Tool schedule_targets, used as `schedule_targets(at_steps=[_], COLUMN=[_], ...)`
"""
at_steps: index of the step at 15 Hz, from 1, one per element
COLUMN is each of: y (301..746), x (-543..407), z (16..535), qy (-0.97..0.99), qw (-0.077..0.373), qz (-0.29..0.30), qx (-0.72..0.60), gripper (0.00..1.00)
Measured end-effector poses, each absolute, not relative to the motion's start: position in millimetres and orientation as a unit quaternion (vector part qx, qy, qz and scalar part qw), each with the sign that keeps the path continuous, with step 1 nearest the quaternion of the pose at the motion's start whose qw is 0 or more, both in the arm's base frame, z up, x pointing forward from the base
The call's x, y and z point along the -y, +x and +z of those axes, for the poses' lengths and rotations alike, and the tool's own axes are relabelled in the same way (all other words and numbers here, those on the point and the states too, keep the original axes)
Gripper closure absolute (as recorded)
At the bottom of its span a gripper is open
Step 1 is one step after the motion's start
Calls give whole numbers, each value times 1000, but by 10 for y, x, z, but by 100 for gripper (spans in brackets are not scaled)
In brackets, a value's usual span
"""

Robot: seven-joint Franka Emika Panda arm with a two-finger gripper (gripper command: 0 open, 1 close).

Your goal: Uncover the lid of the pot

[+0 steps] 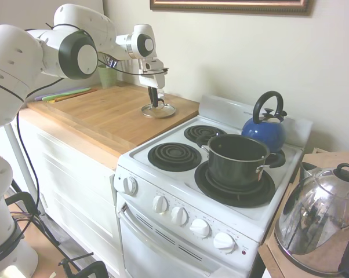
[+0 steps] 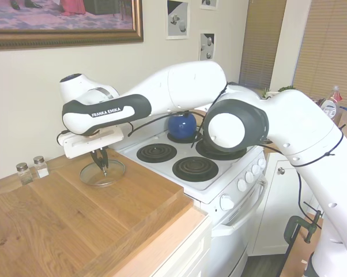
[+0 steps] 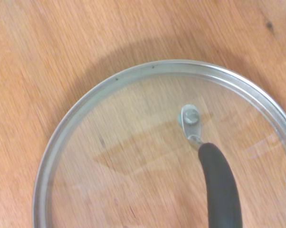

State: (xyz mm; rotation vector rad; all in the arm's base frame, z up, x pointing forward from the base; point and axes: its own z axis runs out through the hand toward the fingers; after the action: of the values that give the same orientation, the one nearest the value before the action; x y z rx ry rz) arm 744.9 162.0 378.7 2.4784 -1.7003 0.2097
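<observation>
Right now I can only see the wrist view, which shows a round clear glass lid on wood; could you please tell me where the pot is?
Observer: The dark grey round cooking pot stands uncovered on a front burner of the white stove, well away from the round clear glass lid.
Operator: Thank you. Is the lid lying flat?
Observer: Yes, flat on the wooden counter, near its stove-side end.
Operator: And where is the claw?
Observer: The claw hangs directly over the lid's middle, close above it.
</observation>
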Motion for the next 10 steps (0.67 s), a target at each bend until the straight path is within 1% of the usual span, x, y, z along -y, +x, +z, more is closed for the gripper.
schedule_targets(at_steps=[10], y=[7468], x=[-1612], z=[3786], qy=[821], qw=[59], qz=[72], qx=[563], gripper=[0])
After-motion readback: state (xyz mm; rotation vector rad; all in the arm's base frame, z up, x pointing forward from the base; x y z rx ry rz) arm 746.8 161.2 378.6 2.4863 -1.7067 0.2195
